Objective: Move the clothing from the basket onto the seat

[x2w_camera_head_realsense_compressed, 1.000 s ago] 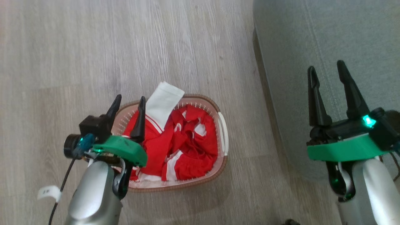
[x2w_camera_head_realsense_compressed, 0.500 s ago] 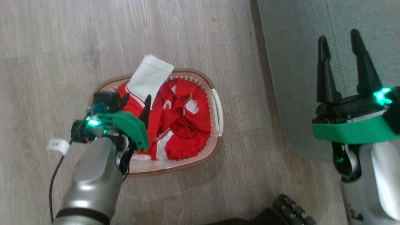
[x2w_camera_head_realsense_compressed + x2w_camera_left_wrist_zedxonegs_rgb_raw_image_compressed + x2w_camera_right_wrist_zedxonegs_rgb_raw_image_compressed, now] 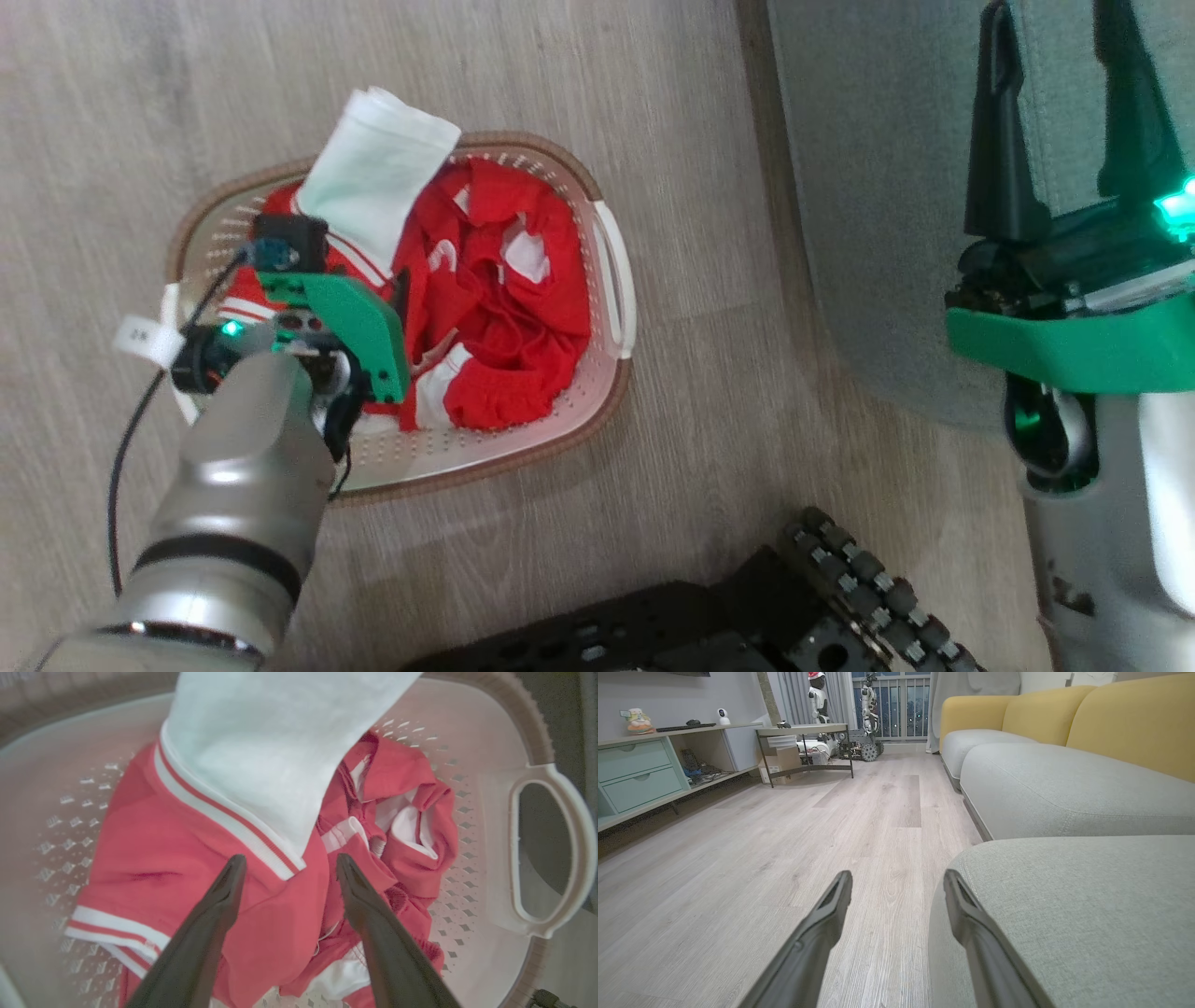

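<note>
The task is at its very start, as far as the pictures show. All the clothing [image 3: 504, 345] in view lies in the basket [image 3: 560, 411], and the part of the seat [image 3: 878, 187] that is in view is bare, so no garment has been carried over yet. What is left is the whole job: take hold of a garment, lift it clear of the basket wall, bring it across the strip of wooden floor [image 3: 653, 93] and lay it on the seat, then likely do the same for whatever remains.

The left pincer [image 3: 289, 861] hangs just above the pile with its jaws spread wide and nothing between them. Its two dark fingers frame the striped band where the white sleeve [image 3: 373, 182] meets the red cloth. I cannot tell whether the tips touch the fabric. The step in hand looks like the reach for a first grasp. The right pincer [image 3: 897, 875] is wide open too and holds nothing; it sits over the rounded near corner of the seat, well apart from the basket.

The clothing is a loose, crumpled heap of bright red fabric with white stripes and trim. It fills most of the basket floor. The white sleeve lies on top and drapes out over the far rim. How many garments there are cannot be counted from the folds. The basket stands on the floor near the seat, its white handle [image 3: 619, 280] on the side facing the seat.
</note>
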You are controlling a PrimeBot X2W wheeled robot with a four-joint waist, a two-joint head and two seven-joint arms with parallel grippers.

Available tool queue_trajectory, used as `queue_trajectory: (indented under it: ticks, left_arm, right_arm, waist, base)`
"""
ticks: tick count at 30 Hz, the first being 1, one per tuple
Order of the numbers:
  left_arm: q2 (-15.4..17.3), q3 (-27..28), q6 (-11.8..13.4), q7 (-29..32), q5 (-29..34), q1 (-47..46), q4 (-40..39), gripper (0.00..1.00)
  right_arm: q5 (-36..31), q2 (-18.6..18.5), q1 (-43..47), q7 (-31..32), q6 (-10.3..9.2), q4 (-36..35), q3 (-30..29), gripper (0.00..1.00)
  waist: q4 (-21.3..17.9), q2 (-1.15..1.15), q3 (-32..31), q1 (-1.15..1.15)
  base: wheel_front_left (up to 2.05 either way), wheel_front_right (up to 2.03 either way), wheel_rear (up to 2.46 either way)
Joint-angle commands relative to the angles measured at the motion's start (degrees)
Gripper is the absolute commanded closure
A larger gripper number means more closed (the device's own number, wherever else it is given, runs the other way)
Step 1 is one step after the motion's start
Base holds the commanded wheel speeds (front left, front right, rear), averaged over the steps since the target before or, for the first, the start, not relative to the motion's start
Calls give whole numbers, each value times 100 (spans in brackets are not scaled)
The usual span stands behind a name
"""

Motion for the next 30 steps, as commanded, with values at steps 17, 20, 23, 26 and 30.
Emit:
queue_trajectory:
  ticks: [17,20,23,26,30]
  left_arm:
    - [449,57,341,678,-105,-803,623,0]
    - [435,-8,341,871,-89,-796,667,0]
    - [408,-37,354,920,-103,-803,687,0]
    - [407,-77,321,896,-107,-803,699,51]
    - [417,-134,233,810,-127,-792,713,100]
  right_arm:
    - [-10,202,-335,-37,-1,-621,194,0]
    - [-14,220,-325,-37,-1,-634,211,0]
    - [-9,232,-335,-37,-1,-632,208,0]
    - [-6,240,-349,-37,-1,-612,209,0]
    - [-16,246,-379,-37,-1,-555,234,0]
  waist:
    - [-486,0,939,-1]
    - [-513,0,978,-1]
    - [-520,0,995,-1]
    - [-514,0,987,-1]
    - [-487,0,926,-1]
  base:
    - [0,0,0]
    - [0,0,0]
    - [0,0,0]
    - [0,0,0]
    - [0,0,0]
